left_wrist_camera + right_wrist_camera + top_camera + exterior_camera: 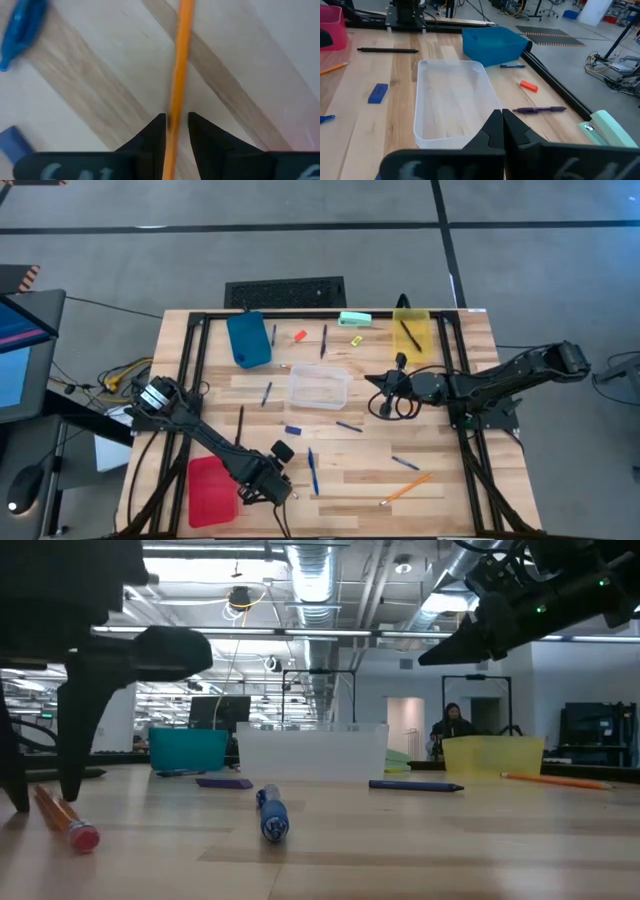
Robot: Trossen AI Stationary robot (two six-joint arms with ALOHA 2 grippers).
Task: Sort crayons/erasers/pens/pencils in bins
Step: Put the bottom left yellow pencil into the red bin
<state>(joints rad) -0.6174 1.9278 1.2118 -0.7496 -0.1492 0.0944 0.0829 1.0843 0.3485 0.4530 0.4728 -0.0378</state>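
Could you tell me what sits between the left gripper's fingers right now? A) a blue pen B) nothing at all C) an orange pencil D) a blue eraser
C: in the left wrist view the left gripper has its fingers on either side of an orange pencil lying on the wooden table.

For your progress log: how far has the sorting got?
Done: a dark stick lies in the yellow bin. In hand: the left gripper straddles an orange pencil near the red bin. Left: pens, erasers and another pencil lie loose; the clear bin is empty.
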